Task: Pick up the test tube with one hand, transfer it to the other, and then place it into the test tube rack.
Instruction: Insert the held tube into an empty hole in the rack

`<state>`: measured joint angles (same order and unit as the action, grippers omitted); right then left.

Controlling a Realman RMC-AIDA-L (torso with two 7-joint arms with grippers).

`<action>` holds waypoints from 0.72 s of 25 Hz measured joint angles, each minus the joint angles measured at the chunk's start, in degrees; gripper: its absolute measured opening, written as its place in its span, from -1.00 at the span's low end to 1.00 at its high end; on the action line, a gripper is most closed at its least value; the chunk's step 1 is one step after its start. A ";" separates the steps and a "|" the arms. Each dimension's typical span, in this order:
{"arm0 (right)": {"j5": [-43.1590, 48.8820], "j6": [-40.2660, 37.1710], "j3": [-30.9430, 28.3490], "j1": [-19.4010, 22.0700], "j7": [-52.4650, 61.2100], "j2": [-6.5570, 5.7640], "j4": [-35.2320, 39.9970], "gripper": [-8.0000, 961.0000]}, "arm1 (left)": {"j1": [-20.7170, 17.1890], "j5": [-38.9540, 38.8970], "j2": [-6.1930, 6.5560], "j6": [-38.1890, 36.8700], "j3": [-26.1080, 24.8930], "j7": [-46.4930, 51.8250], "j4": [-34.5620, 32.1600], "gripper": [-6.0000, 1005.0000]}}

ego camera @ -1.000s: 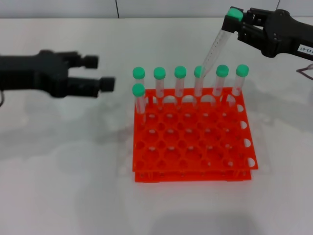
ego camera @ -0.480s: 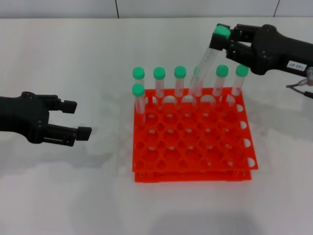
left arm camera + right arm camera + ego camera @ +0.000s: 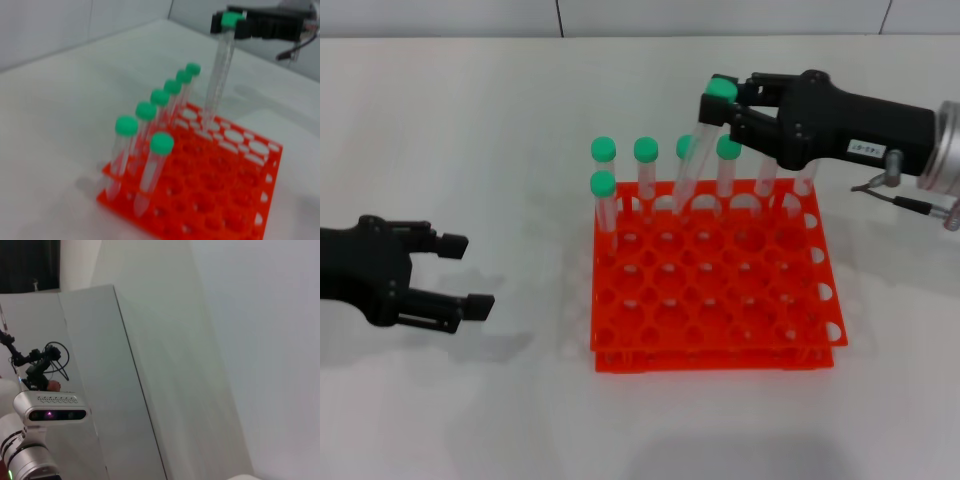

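- One test tube (image 3: 700, 148), tilted, is gripped at its cap by the right pincer (image 3: 728, 103) above the rack's (image 3: 710, 290) back row.
- Left pincer (image 3: 455, 275): agape, empty, well left of rack.
- Tube's tip against the rack: contact unclear.

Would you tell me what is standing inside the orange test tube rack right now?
The test tube rack holds seven upright green-capped tubes along its far edge and left side. The right gripper holds a tilted test tube over the far rows; whether its tip has entered a hole is unclear.
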<state>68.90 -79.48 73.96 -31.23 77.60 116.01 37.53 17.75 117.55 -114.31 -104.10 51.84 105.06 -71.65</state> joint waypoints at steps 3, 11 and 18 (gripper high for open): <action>-2.92 2.41 4.00 -0.23 -1.31 0.01 0.02 -0.44 | -0.27 1.65 -0.18 0.18 -0.01 -1.65 0.75 0.78; -11.23 8.80 15.11 -1.02 -5.37 0.16 0.15 -0.44 | -0.35 2.46 -0.22 0.21 -0.71 -3.75 1.97 0.78; -15.41 13.18 20.41 -1.45 -7.70 0.18 0.25 -0.44 | -0.39 2.66 -0.21 -0.14 -1.42 -4.45 2.38 0.78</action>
<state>53.49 -66.31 94.36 -32.68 69.90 116.19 37.78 17.35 120.22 -114.52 -104.24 50.42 100.61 -69.27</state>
